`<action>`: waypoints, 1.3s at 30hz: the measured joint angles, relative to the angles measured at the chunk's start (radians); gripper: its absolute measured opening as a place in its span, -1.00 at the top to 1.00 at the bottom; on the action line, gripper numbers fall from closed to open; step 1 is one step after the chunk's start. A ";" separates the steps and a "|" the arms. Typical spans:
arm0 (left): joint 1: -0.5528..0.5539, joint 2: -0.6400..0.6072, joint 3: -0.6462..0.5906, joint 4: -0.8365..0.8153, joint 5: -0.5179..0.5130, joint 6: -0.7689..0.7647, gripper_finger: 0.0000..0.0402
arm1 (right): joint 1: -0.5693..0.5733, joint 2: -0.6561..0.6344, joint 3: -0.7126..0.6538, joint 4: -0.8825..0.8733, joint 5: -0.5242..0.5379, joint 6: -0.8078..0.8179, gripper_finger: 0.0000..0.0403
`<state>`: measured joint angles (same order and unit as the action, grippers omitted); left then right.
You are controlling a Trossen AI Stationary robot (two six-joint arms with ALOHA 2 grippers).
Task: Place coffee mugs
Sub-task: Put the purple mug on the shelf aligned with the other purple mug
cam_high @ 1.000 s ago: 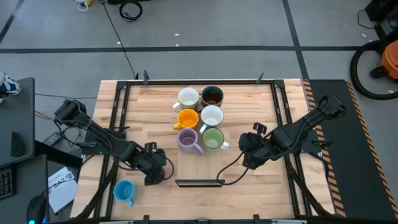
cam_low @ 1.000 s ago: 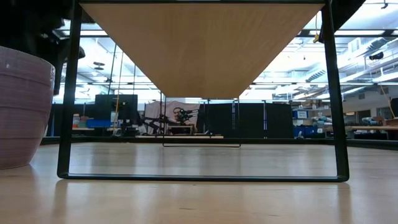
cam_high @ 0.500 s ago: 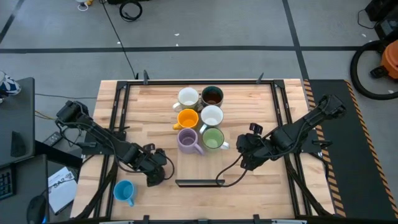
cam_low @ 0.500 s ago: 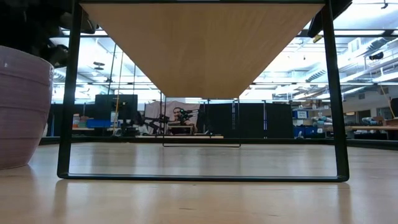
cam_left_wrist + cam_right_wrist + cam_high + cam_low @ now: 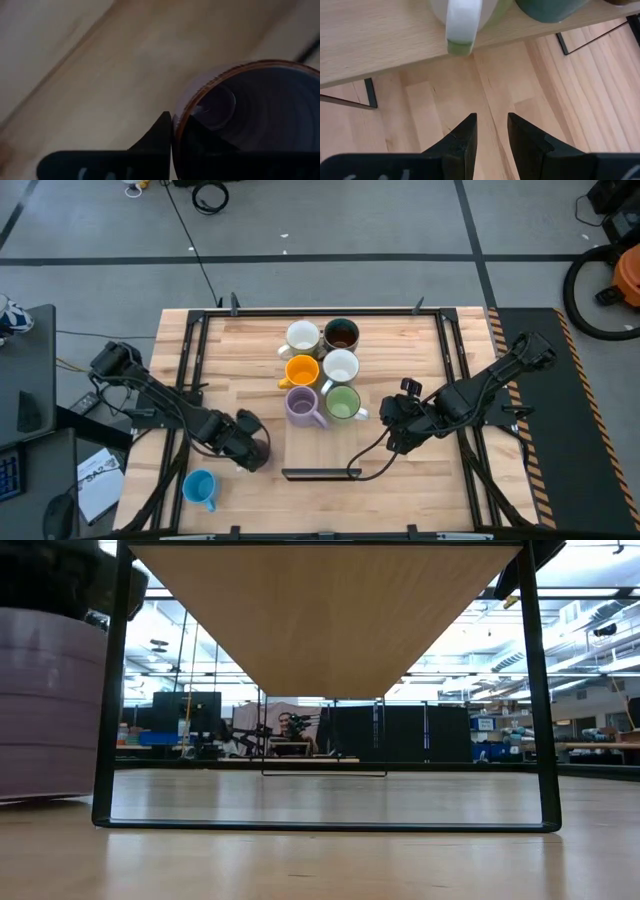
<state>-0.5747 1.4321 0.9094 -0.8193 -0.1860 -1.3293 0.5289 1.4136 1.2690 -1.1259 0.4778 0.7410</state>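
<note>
Counter: pale wooden top with a dark frame, seen from above, both arms reaching in from the sides.
Mug cluster: six mugs stand upright, packed close in two columns at the middle of the counter.
Back row: white mug beside dark grey mug.
Middle row: orange mug beside a second white mug.
Front row: lavender mug beside green mug.
Light blue mug: stands alone near the front left corner, well apart from the cluster.
Left hand: low over the counter's front left part, clamped on the rim of a second lavender mug, one finger inside and one outside; this mug shows large at the edge of the low view.
Right hand: over the counter just right of the green mug, its fingers a little apart and holding nothing.
</note>
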 joint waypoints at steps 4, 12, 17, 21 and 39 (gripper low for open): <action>0.000 -0.005 0.003 -0.111 0.003 -0.224 0.88 | 0.000 0.000 0.000 0.000 0.000 -0.004 0.44; 0.000 -0.007 0.021 -0.285 0.023 -0.418 0.85 | 0.000 0.000 0.000 0.004 0.000 -0.004 0.44; 0.000 -0.007 0.022 -0.272 0.031 -0.497 0.84 | 0.000 0.000 0.000 0.004 0.001 -0.004 0.44; 0.000 -0.007 0.022 -0.270 0.031 -0.497 0.81 | 0.000 0.000 0.000 0.004 0.001 -0.004 0.44; 0.000 -0.006 0.022 -0.279 0.027 -0.435 0.32 | 0.000 0.000 0.000 0.006 0.000 -0.004 0.44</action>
<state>-0.5743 1.4265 0.9310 -1.0983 -0.1591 -1.7645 0.5289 1.4136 1.2686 -1.1194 0.4782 0.7372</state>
